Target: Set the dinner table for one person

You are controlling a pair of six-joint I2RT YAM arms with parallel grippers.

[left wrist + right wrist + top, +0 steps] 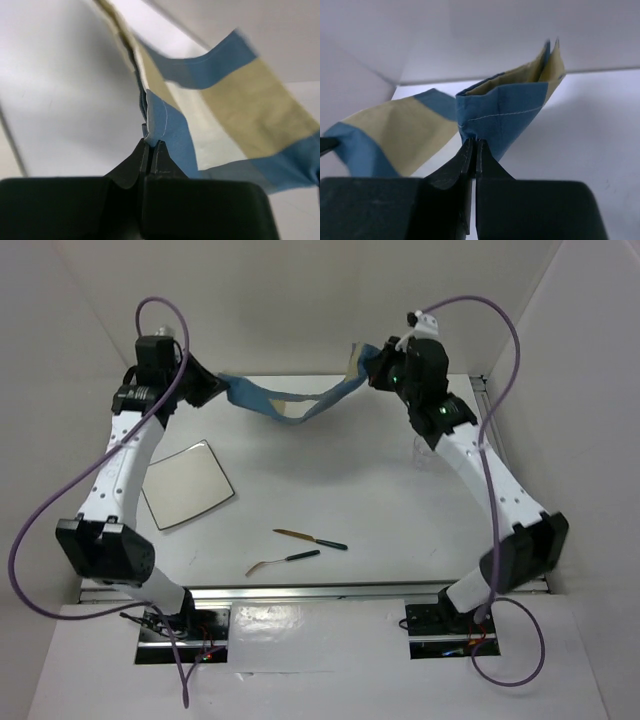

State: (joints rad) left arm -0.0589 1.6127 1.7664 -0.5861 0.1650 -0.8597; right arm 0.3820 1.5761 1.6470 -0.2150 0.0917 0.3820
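Up close we see the left gripper and right gripper each pinching a cloth end. Only overhead shows knife and fork.

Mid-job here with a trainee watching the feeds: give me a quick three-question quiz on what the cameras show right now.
1. True or false: the striped placemat lies flat on the dinner table.
2. What holds the placemat? A) one gripper alone; B) the left gripper and the right gripper, one at each end; C) nothing, it lies loose.
3. Fill in: the white square plate lies on the table nearest the ___ arm.
Key: 1 false, it sags in the air between the arms. 2 B, each is shut on the cloth. 3 left.
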